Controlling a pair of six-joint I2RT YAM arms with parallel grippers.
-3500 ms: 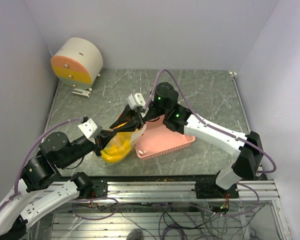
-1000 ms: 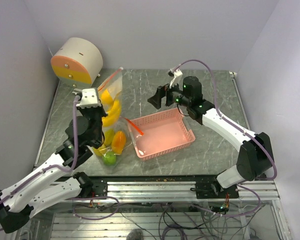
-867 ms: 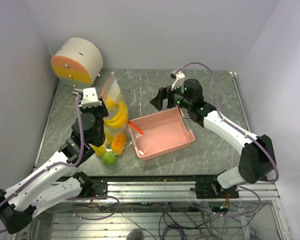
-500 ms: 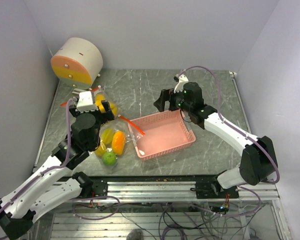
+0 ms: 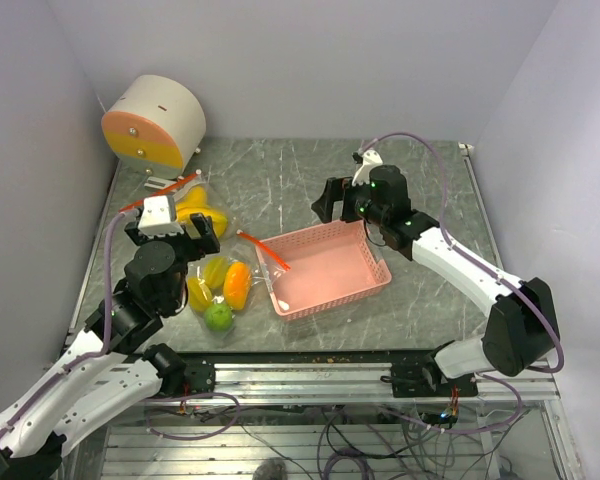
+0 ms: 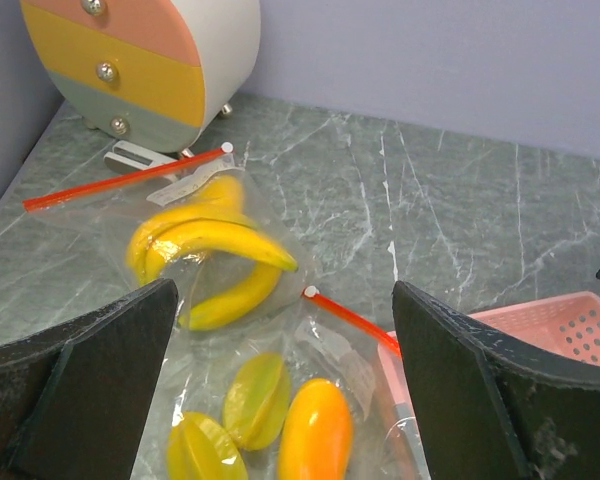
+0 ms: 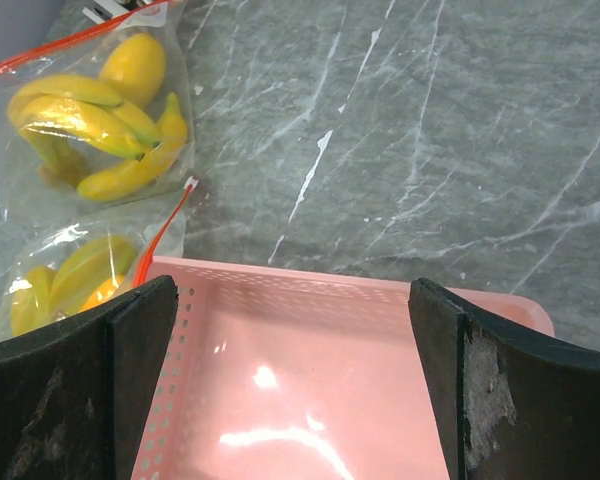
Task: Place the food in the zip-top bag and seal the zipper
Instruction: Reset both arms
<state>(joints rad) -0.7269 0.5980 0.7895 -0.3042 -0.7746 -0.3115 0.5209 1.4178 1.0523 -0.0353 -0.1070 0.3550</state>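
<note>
Top view: zip-top bag [image 5: 182,198] flat on the table, left of the pink basket [image 5: 325,298]. Bananas [image 5: 200,215] inside it. Zipper [image 5: 158,194] along the edge farthest from the basket. Left gripper [image 5: 172,232] above the bag. Right gripper [image 5: 332,202] over the basket's far rim.

Left wrist: fingers spread wide, nothing between. Orange fruit [image 6: 315,430] under clear plastic just beside the basket. Red-orange stick [image 6: 350,318] reaches the basket's left rim.

Right wrist: fingers wide apart over the basket, empty.

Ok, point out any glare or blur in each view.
Right wrist: white glare patches on the floor of the pink perforated plastic basket. Left wrist: faint sheen on the clear plastic bag of yellow bananas; the near dark fingers look soft. Top external: evenly lit, sharp.
</note>
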